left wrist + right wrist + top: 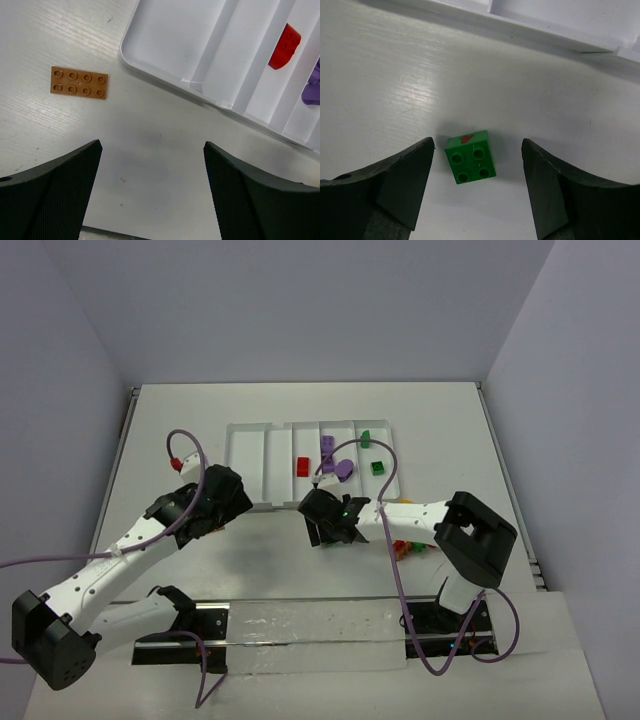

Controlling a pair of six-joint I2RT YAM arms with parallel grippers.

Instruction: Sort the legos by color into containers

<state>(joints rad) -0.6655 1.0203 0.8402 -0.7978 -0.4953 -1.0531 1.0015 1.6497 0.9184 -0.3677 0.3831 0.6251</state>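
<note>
Right wrist shows a green four-stud lego (470,157).

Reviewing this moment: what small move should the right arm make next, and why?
Probably lower the right gripper and close it on the green brick. The brick lies loose on the table between the open jaws, untouched by either, and outside the tray, so it is lined up for a grasp.

The tray (170,35) is glossy plastic, the green brick (470,156) smooth, the tabletop (150,145) matt, streaked.
</note>
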